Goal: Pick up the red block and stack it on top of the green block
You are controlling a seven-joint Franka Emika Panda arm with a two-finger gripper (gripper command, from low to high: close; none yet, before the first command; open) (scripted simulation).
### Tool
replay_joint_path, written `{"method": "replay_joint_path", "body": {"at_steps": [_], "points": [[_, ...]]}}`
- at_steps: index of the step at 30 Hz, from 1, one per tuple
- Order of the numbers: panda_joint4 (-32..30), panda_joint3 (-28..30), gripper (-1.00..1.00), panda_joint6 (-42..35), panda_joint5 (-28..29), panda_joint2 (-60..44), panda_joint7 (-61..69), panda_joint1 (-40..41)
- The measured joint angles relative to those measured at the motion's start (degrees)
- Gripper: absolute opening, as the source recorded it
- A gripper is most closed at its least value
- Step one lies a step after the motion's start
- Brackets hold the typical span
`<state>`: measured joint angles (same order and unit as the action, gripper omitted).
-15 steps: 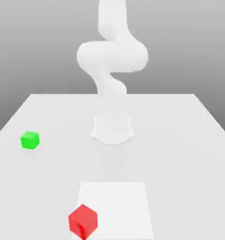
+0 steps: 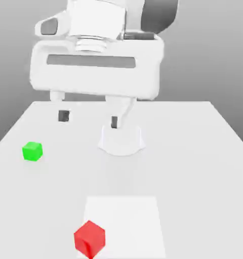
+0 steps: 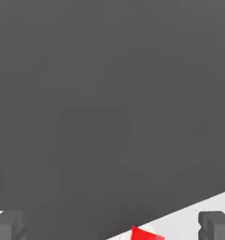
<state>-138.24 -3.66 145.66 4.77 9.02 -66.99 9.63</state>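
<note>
White table [image 2: 204, 152], matte red block [image 2: 89, 239]

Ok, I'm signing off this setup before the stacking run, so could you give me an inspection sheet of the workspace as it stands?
Surface: white table, with a lighter square patch near its front edge.
Job's things: red block at the front, overlapping the patch's corner toward the exterior view's left; green block further back toward the exterior view's left. Both rest on the table, well apart, unstacked.
Clutter: nothing seen.
Grippers: gripper hangs above the table, fingers spread open, holding nothing, touching neither block.
Cables: nothing seen.
Surroundings: plain grey backdrop; the arm's round white base stands on the table.
</note>
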Motion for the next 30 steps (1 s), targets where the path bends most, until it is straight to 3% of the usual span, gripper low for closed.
{"method": "replay_joint_path", "body": {"at_steps": [9, 14, 15, 22, 27, 30], "points": [[-3.35, 0.73, 0.0, 7.23, -2.52, -18.41, -7.22, 1.98], [-2.54, 1.39, 0.0, 14.88, -2.53, -28.72, -8.42, 1.67], [-2.29, 1.56, -1.0, 16.27, -2.27, -30.42, -8.63, 1.55], [-2.26, 1.54, -1.0, 16.53, -2.18, -30.65, -8.73, 1.58], [-3.82, 1.18, -1.0, 9.25, -3.11, -21.82, -7.76, 2.29], [-6.9, 5.8, -1.0, 8.16, -0.34, -17.67, -5.79, 6.18]]}}
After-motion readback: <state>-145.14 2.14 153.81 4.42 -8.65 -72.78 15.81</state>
